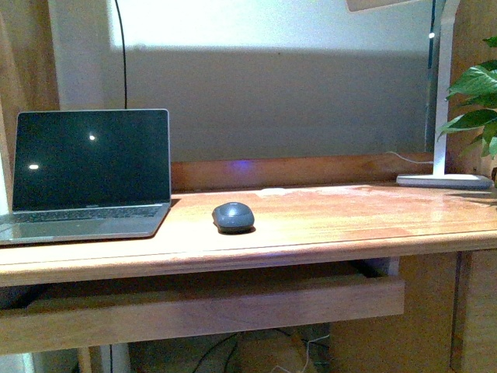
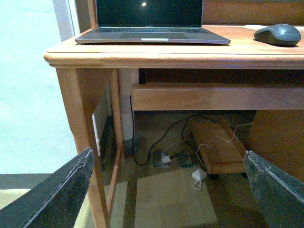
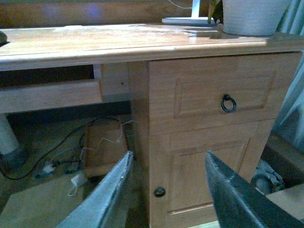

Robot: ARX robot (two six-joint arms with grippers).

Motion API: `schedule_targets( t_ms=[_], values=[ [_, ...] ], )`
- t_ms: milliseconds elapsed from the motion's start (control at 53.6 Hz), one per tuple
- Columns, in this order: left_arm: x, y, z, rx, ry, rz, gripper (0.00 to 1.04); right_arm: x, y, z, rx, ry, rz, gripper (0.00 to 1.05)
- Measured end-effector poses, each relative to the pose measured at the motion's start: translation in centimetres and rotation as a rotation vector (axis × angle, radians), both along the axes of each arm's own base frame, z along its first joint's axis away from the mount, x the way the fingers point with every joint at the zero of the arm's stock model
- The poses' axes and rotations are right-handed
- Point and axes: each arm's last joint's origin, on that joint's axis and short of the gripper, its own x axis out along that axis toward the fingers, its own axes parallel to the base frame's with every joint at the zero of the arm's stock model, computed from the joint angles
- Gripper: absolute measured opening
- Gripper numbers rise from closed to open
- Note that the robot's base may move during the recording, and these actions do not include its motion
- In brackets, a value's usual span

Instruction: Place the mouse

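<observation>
The dark grey mouse [image 1: 234, 217] lies on the wooden desk [image 1: 326, 221], just right of the laptop [image 1: 89, 175]. It also shows in the left wrist view [image 2: 278, 34] at the desk's edge. Neither arm shows in the front view. My left gripper [image 2: 166, 187] is open and empty, low in front of the desk, below its top. My right gripper [image 3: 166, 190] is open and empty, low in front of the desk's cabinet door [image 3: 209, 171].
A white lamp base [image 1: 444, 180] and a plant [image 1: 474, 101] stand at the desk's right end. A pull-out shelf [image 1: 202, 307] sits under the desktop. Cables and a wooden board [image 2: 216, 145] lie on the floor beneath. A drawer with a ring handle [image 3: 228, 103] is on the right.
</observation>
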Motion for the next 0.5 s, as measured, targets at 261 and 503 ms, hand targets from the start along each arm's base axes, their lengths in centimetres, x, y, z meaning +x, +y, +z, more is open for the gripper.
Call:
schedule_targets(
  t_ms=[261,503],
  values=[
    [0.0,0.0,0.0,0.0,0.0,0.0,0.97,0.0,0.0,0.0,0.0,0.0,0.0,0.99],
    [0.0,0.0,0.0,0.0,0.0,0.0,0.97,0.0,0.0,0.0,0.0,0.0,0.0,0.97]
  ],
)
